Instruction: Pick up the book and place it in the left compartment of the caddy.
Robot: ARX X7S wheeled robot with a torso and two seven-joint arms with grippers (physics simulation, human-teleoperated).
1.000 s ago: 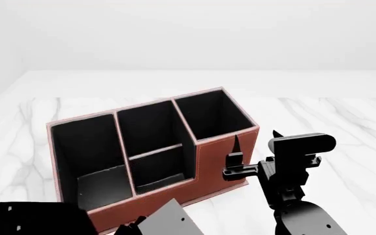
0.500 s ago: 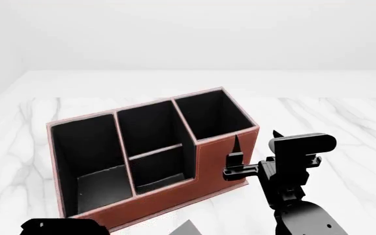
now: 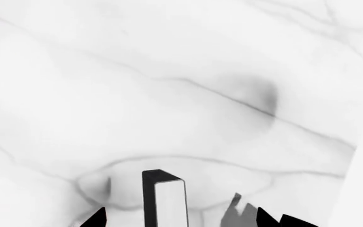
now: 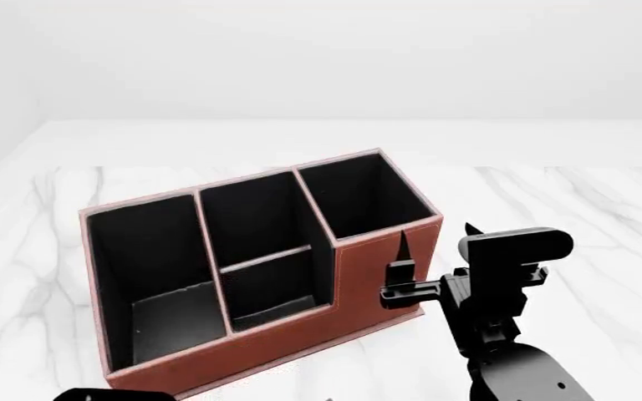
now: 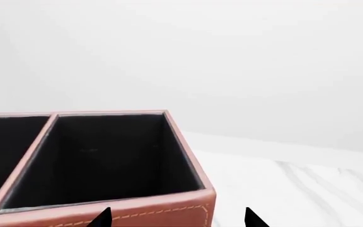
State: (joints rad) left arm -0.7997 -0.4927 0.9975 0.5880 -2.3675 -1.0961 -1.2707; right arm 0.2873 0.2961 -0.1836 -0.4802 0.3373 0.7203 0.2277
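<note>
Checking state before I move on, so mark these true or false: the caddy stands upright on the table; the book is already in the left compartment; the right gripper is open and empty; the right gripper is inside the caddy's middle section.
1. The caddy stands upright on the table. True.
2. The book is already in the left compartment. False: the left wrist view shows it over bare marble, outside the caddy.
3. The right gripper is open and empty. True.
4. The right gripper is inside the caddy's middle section. False: it is outside, beside the caddy's taller end.
</note>
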